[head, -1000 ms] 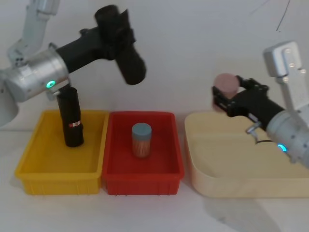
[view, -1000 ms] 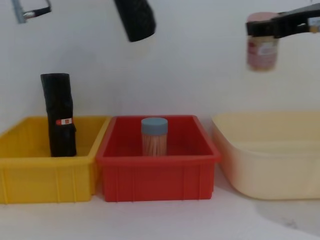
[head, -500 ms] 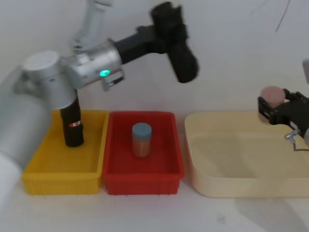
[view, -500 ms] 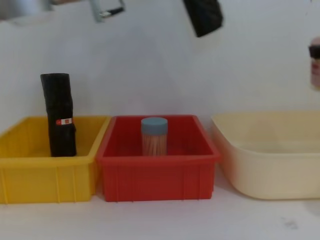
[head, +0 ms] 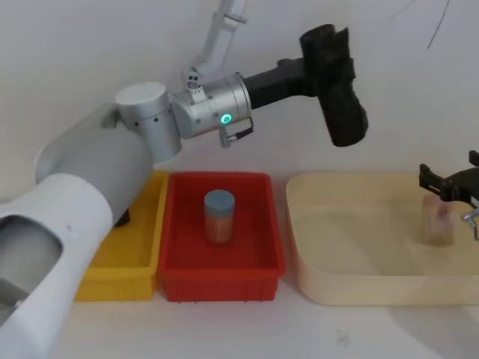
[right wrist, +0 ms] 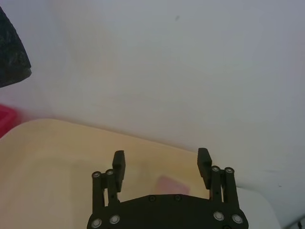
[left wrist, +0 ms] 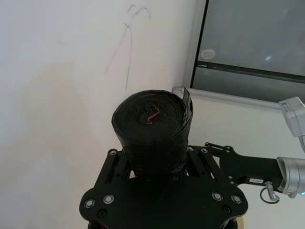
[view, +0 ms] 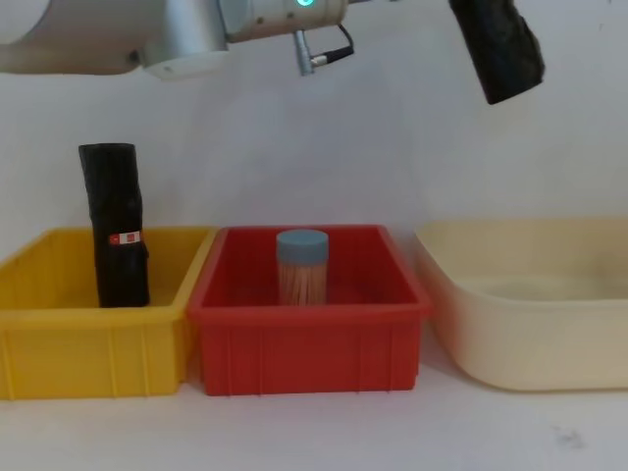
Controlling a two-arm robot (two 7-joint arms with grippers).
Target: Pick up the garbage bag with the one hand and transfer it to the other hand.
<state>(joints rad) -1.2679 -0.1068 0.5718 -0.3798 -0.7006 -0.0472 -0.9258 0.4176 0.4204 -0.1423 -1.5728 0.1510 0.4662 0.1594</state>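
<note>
Left gripper [head: 328, 54], green ring, clamped on garbage bag [head: 343, 108], swung further right than 0.5 s ago, bag tilted in air above cream tub [head: 359, 288] back-left corner, right gripper [head: 451, 179] at tub's right edge, fingers now spread, pink-lidded jar [head: 438, 222] let go, blurred inside tub.
</note>
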